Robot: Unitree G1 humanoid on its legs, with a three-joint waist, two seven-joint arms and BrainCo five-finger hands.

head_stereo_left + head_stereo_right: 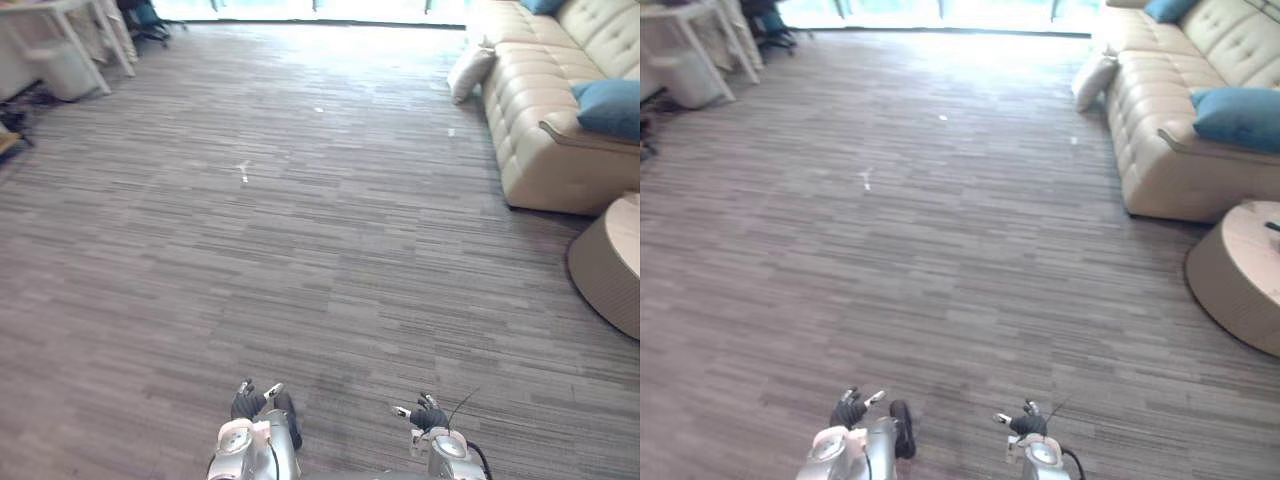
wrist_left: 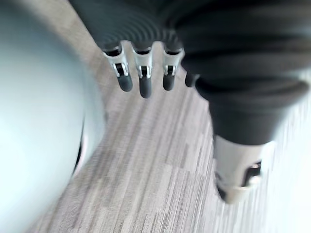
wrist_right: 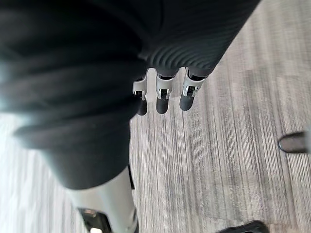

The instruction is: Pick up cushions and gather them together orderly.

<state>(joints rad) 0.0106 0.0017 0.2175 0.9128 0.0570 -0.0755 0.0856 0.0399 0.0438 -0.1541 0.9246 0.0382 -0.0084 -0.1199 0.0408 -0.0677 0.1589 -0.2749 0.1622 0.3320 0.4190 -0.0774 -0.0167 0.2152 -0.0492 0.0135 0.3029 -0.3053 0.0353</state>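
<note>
Empty, fingers slack, hang the left robot hand (image 1: 255,402) and right robot hand (image 1: 428,413); far right, a blue fabric cushion (image 1: 610,108) is cut off.

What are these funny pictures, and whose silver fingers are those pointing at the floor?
They come from a walking robot with two arms. Two pictures are taken by cameras in its head, like two eyes looking down at a room. At the bottom edge you can see its left hand and its right hand. The other two pictures come from small cameras on its wrists, so each looks along that hand's own fingers at the grey carpet. Both hands are open and hold nothing. On the right stands a beige sofa with a blue cushion on it. A cream cushion seems to lean against the sofa's end, down on the carpet. A round low table sits near the sofa. The robot is meant to collect the cushions, but it is not close to them yet.
</note>
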